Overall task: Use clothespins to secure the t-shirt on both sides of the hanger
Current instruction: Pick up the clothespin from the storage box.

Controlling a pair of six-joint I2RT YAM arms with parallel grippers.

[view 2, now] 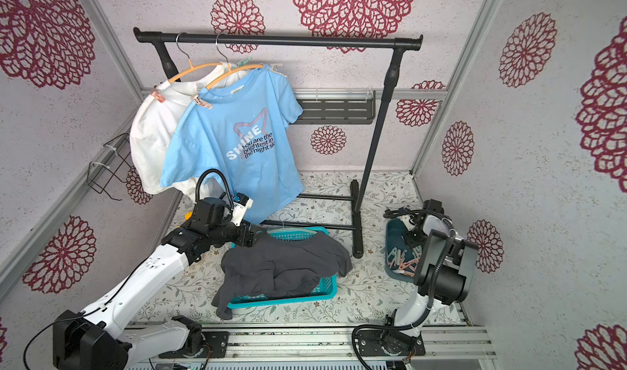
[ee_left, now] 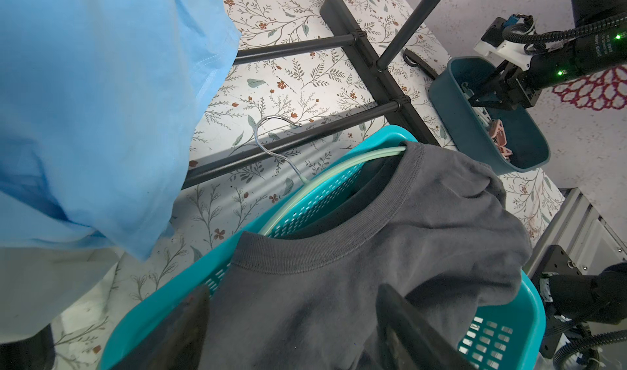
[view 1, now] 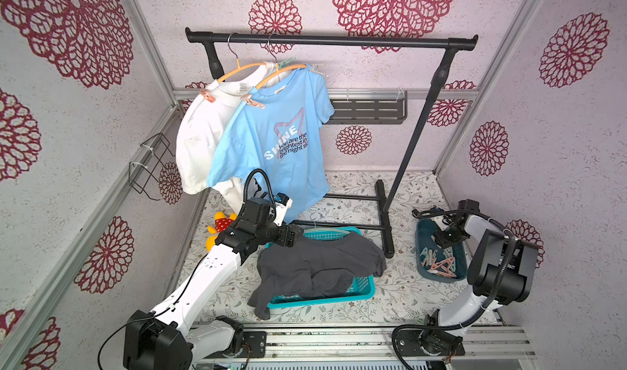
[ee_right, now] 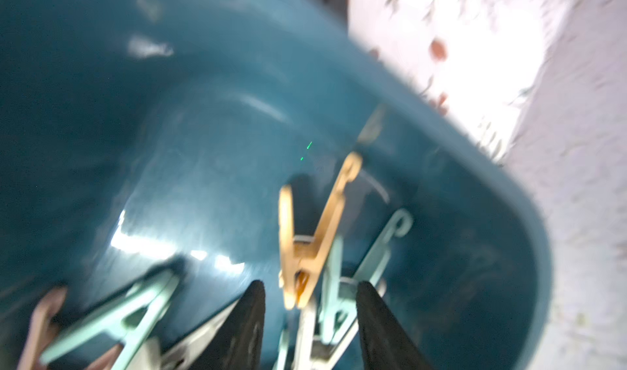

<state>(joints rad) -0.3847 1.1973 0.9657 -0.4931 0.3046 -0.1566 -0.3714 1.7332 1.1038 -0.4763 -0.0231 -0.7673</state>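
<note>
A grey t-shirt lies over the teal basket with a mint hanger through its neck. My left gripper hovers open just above the grey t-shirt, with nothing between its fingers. My right gripper is down inside the dark teal bin among the clothespins. Its jaws stand half apart around the tip of a yellow-orange clothespin and mint and whitish ones. They do not pinch any of them yet.
A black rack carries a blue t-shirt and a white t-shirt on orange hangers, each with a pink clothespin at its near shoulder. The rack's foot bars cross the floor between basket and bin. A stuffed toy lies to the left.
</note>
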